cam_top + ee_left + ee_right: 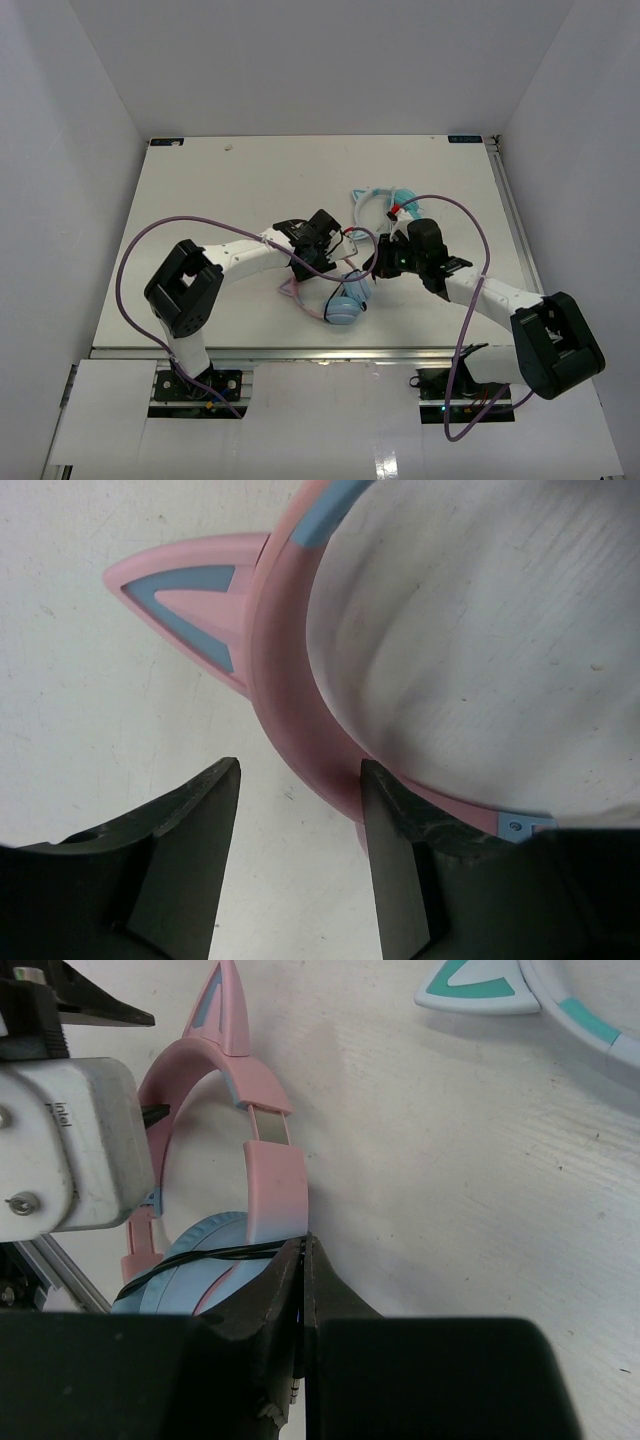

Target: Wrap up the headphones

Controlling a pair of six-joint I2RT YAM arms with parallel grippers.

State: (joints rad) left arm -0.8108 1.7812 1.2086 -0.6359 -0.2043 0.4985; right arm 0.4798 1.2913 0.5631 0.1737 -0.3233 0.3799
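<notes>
The headphones lie at the table's middle, with a pink cat-ear headband [297,291] and a light-blue ear cup [347,306]. My left gripper [309,267] is open. In the left wrist view [300,815] the pink headband [290,680] curves past the tip of its right finger [395,870], and only table shows between the fingers. My right gripper [379,262] is shut on the thin black cable [200,1257]. In the right wrist view [305,1245] the cable runs across the blue ear cup [185,1235] into the closed jaws, beside the headband [275,1180]. The jack plug sits between the fingers.
A second pair, white and pale blue with teal trim [385,200], lies just behind my right gripper and also shows in the right wrist view [520,990]. The left wrist's camera housing [70,1140] hangs close over the pink headband. Purple arm cables loop over both sides.
</notes>
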